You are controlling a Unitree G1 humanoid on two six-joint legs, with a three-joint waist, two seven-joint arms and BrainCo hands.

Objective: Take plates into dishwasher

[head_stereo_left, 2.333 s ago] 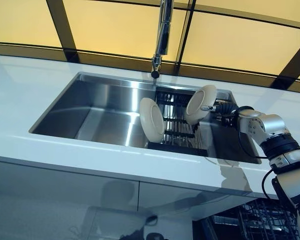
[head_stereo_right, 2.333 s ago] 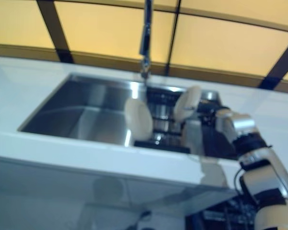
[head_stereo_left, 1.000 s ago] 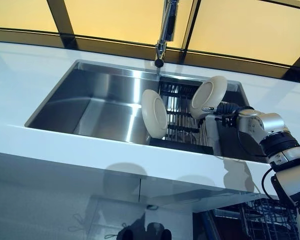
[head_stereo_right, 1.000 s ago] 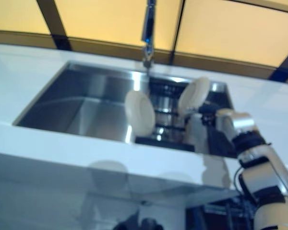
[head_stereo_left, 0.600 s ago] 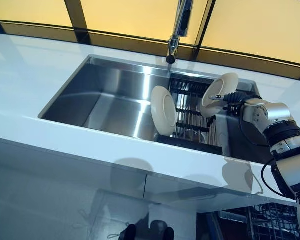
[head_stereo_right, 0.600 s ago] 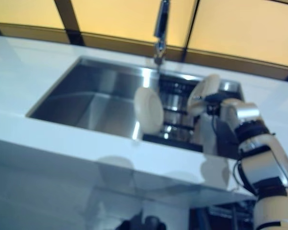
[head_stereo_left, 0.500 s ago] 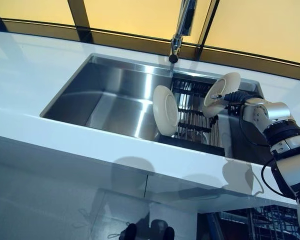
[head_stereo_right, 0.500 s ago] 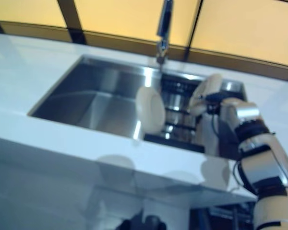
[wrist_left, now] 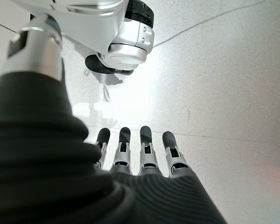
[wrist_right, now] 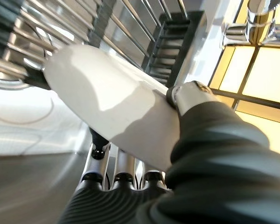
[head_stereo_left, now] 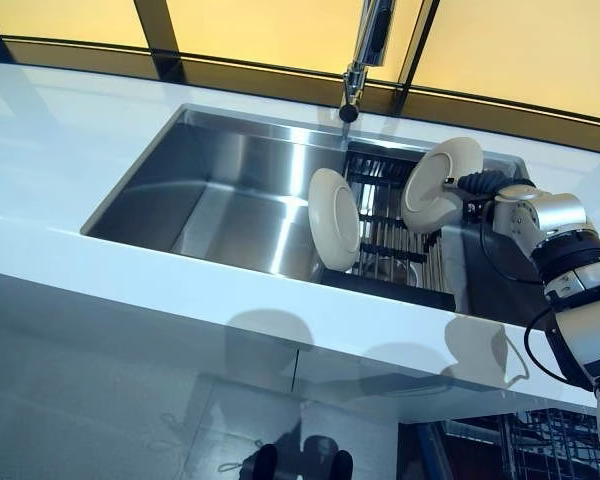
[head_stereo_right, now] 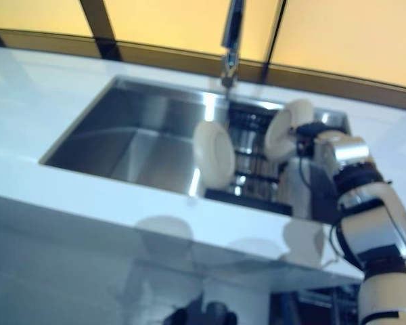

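Note:
My right hand [head_stereo_left: 483,185] is shut on a white plate [head_stereo_left: 441,184] and holds it tilted above the right end of the black dish rack [head_stereo_left: 390,255] in the sink. In the right wrist view the thumb [wrist_right: 191,96] presses on the plate's [wrist_right: 107,105] face, with the fingers [wrist_right: 124,176] curled under its edge. A second white plate [head_stereo_left: 335,218] stands on edge at the left end of the rack. The left hand [wrist_left: 140,154] appears only in its own wrist view, hanging over the floor with straight fingers and nothing in it.
The steel sink [head_stereo_left: 220,190] is set into a white countertop [head_stereo_left: 60,150], with a tall faucet [head_stereo_left: 365,45] behind it. A wire dishwasher basket [head_stereo_left: 545,450] shows below the counter at the lower right. Yellow window panes line the back.
The right hand has closed on its plate. The camera has shifted, so the whole scene sits differently. The other plate has stayed put.

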